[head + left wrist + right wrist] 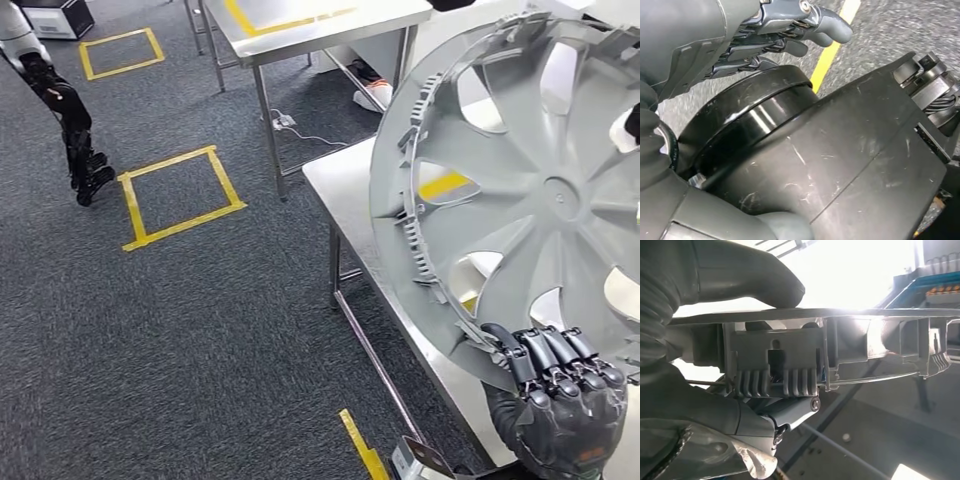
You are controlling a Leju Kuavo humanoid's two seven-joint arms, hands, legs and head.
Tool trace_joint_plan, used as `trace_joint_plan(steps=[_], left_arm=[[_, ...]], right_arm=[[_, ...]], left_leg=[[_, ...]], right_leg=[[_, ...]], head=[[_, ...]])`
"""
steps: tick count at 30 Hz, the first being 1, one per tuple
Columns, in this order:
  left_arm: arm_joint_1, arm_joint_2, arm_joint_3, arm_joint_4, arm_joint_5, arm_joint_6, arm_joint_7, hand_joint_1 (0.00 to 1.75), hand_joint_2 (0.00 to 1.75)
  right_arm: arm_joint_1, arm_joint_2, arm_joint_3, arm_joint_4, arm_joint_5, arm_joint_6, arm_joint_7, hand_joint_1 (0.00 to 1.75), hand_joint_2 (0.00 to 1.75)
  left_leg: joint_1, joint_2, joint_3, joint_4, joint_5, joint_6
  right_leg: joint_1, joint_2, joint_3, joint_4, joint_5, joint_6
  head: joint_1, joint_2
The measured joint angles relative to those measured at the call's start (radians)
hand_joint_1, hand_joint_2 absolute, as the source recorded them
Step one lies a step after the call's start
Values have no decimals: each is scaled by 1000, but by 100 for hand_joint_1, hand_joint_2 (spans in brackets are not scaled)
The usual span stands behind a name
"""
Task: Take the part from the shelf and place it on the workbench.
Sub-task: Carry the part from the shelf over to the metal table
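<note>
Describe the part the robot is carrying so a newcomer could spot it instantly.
Start at the steel workbench on the right of the head view. Above its near edge the right hand grips the rim of a large grey wheel cover, held on edge. Its round shape, broad spokes with cutouts and ribbed clips around the rim set it apart from the flat tables and taped floor squares.

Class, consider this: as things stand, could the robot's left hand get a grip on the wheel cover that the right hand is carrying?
Probably not from here. The left hand hangs low over the carpet, far across from the wheel cover, which the right hand holds by its lower rim over the workbench. Nothing blocks it; the arm would have to swing across.
</note>
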Motion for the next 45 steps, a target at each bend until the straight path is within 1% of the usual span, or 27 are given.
trace_joint_plan(steps=[1, 3, 5, 7, 8, 10, 12, 14, 15, 16, 18, 19, 21, 23, 25, 27, 28, 29, 30, 32, 34, 36, 38, 40, 42, 44, 45], left_arm=[[0, 0, 0, 0, -1, 0, 2, 0, 175], [4, 1, 0, 0, -4, 1, 6, 0, 175], [7, 2, 0, 0, -5, 1, 7, 0, 175], [7, 2, 0, 0, -6, 0, 6, 0, 175], [6, 1, 0, 0, -7, -1, 4, 0, 175], [8, 0, 0, 0, -9, -3, -1, 0, 175], [11, 0, 1, 0, -10, -4, -7, 0, 175], [12, 2, 1, 0, -11, -6, -9, 0, 175], [11, 2, 1, 0, -11, -7, -10, 0, 175], [11, 2, 1, 0, -12, -8, -11, 0, 175], [11, 2, 1, 0, -13, -9, -13, 0, 175], [11, 2, 0, 0, -15, -10, -14, 0, 175], [12, 3, 0, 0, -18, -11, -18, 0, 175], [10, 3, -1, 0, -20, -12, -23, 0, 175], [10, 3, -2, 0, -21, -14, -26, 0, 175], [9, 2, -2, 0, -21, -16, -31, 0, 175], [8, 3, -2, 0, -20, -16, -33, 0, 175], [5, 3, -2, 0, -19, -17, -36, 0, 175], [3, 3, -2, 0, -19, -17, -37, 0, 175], [4, 3, -2, 0, -20, -17, -38, 0, 175], [9, 3, -2, 0, -21, -17, -38, 0, 175], [13, 4, -2, 0, -21, -17, -38, 0, 175], [13, 2, -3, 0, -21, -17, -38, 0, 175], [13, 0, -3, 0, -22, -16, -38, 0, 175], [15, 0, -3, 0, -22, -16, -38, 0, 175], [16, 1, -3, 0, -22, -16, -38, 0, 175], [16, 2, -3, 0, -21, -16, -38, 0, 175]], right_arm=[[0, 0, 0, 0, 0, 0, 0, 175, 175], [-1, 0, 0, 0, 0, 0, 0, 175, 175], [-5, 0, 0, 0, 0, 0, 0, 175, 175], [-6, 0, 0, 0, 0, 0, 0, 175, 175], [-4, 0, 0, 0, 0, 0, 0, 175, 175], [-7, 0, 0, 0, 0, 0, -2, 175, 175], [-13, 0, 0, 1, 0, 0, -4, 175, 175], [-14, 0, 0, 2, 0, 0, -4, 175, 175], [-13, 0, 0, 3, 0, 0, -4, 175, 175], [-13, 0, 0, 4, 0, 0, -3, 175, 175], [-14, 0, 0, 4, 0, 0, -3, 175, 175], [-15, 0, 0, 5, 0, 0, -4, 175, 175], [-16, 0, 0, 5, 0, 0, -5, 175, 175], [-14, 0, 0, 5, 0, 0, -7, 175, 175], [-15, 0, 0, 5, 0, 0, -9, 175, 175], [-16, 0, 0, 5, 0, 0, -11, 175, 175], [-16, 0, 0, 6, 0, 0, -12, 175, 175], [-16, 0, -1, 6, 0, 0, -12, 175, 175], [-16, 0, -1, 6, 0, 0, -12, 175, 175], [-15, 0, -1, 6, 0, 0, -13, 175, 175], [-16, 0, -1, 6, 0, 0, -13, 175, 175], [-16, 0, -1, 6, 0, 0, -13, 175, 175], [-15, 0, -1, 6, 0, 0, -12, 175, 175], [-13, 0, -1, 6, 0, 0, -13, 175, 175], [-15, 0, -1, 6, 0, 0, -15, 175, 175], [-16, 0, -1, 6, 0, 0, -16, 175, 175], [-15, 0, -1, 7, 0, 0, -15, 175, 175]], left_leg=[[0, -7, 19, -53, 42, 5], [1, -54, 65, -180, 117, 15], [1, -91, 86, -249, 134, 19], [0, -79, 89, -267, 129, 21], [1, -66, 91, -274, 131, 24], [3, -37, 95, -287, 140, 32], [2, -6, 96, -291, 141, 36], [-1, 23, 97, -290, 140, 38], [-1, 37, 98, -290, 139, 37], [-1, 49, 100, -290, 137, 36], [-4, 70, 105, -290, 131, 29], [-6, 78, 107, -289, 127, 25], [-11, 92, 111, -287, 122, 16], [-10, 100, 117, -285, 116, 7], [-6, 63, 102, -240, 81, -3], [-3, 15, 46, -114, 14, -8], [-2, 6, 14, -45, -13, -8], [-2, 2, -7, 2, -24, -7], [-2, 1, -13, 13, -14, -5], [-2, -9, 27, -82, 59, 1], [1, -56, 79, -211, 120, 8], [2, -89, 96, -264, 127, 13], [2, -72, 97, -277, 129, 20], [5, -45, 101, -292, 139, 32], [4, -14, 103, -299, 143, 39], [1, 17, 103, -299, 142, 40], [1, 31, 104, -299, 140, 40]], right_leg=[[1, 15, 3, 0, 0, 0], [0, 42, 2, 1, 1, 2], [-4, 64, -9, 3, 7, 12], [-7, 85, -24, 0, 15, 26], [-7, 82, -32, 4, 14, 31], [-4, 38, -64, 59, -20, 38], [-4, -20, -125, 188, -82, 44], [-6, -40, -168, 281, -108, 51], [-7, -44, -163, 275, -95, 53], [-8, -50, -137, 229, -67, 54], [-5, -83, -52, 83, -12, 52], [-2, -96, -19, 28, 2, 47], [4, -102, 2, -7, 0, 34], [2, -82, 1, -10, 2, 22], [-2, -63, 2, -14, 5, 9], [-3, -44, 3, -15, 6, 0], [-2, -33, 2, -15, 6, -1], [-2, -21, 3, -14, 6, -2], [-1, -8, 4, -13, 6, -2], [-1, 21, 6, -12, 7, -1], [-2, 48, 3, -9, 8, 3], [-5, 69, -10, -6, 14, 13], [-10, 88, -22, -8, 21, 26], [-7, 56, -42, 19, 3, 35], [-3, -8, -94, 126, -53, 40], [-5, -37, -149, 247, -99, 46], [-6, -42, -156, 267, -99, 48]], head=[[0, 0], [0, 0], [-2, 0], [-5, 0], [-5, 0], [-3, 0], [-1, 0], [-1, 0], [-1, 0], [-1, 0], [0, 0], [-1, 0], [-2, 0], [-2, 0], [-5, 0], [-8, 0], [-8, 0], [-8, 0], [-8, 0], [-8, 0], [-8, 0], [-8, 0], [-8, 0], [-5, 0], [0, 0], [2, 0], [2, 0]])
